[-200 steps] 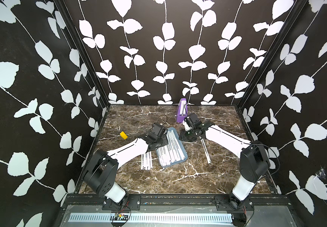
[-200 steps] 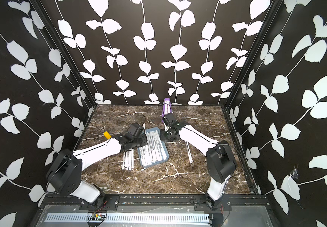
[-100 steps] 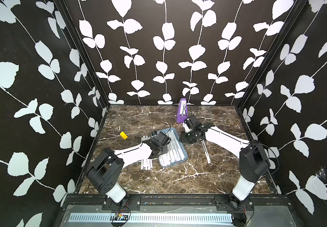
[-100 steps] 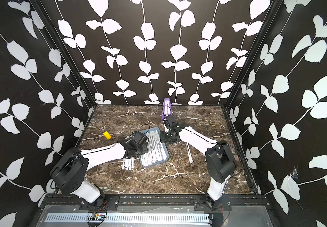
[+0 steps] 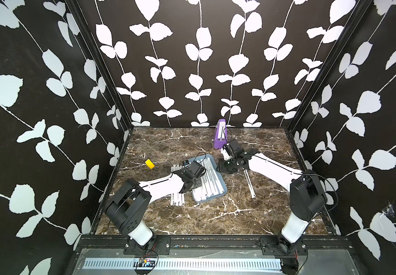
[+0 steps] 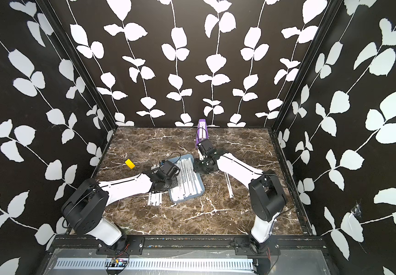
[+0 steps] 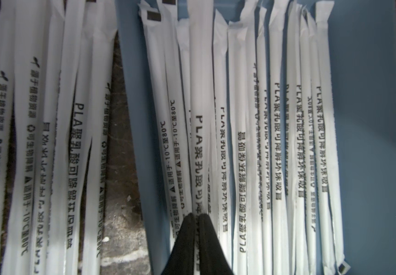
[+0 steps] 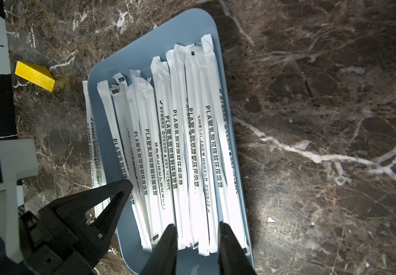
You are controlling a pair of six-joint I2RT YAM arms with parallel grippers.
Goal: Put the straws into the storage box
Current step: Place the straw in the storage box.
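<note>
Storage box (image 5: 203,201) (image 6: 184,199) is found at frame centre on the marble table (image 5: 216,214). It is packed with straws (image 5: 212,181) (image 6: 187,181) laid lengthwise side by side. Loose straws (image 5: 176,200) (image 6: 155,198) lie on the table just beside its left rim. Stray straws (image 5: 249,184) lie apart to the right, partly under the right arm (image 5: 271,167).

Left arm (image 5: 161,185) is stretched low from the lower left, forearm almost flat and wrist turned down over the box's left half. Right arm is reached in from the lower right, wrist at the box's upper right corner.

Against a second ago, the left arm is noted lower and flatter. Box, loose straws and right arm are unchanged.

Left gripper (image 7: 195,215): jaws nearly together, only a slit between, tips on a boxed straw. Whether that straw is pinched cannot be told. Right gripper (image 8: 197,234): jaws partly parted, several straw ends between them at the box's end; contact cannot be told.

Yellow block (image 5: 149,164) is noted left of the box, a purple object (image 5: 221,133) above it.
</note>
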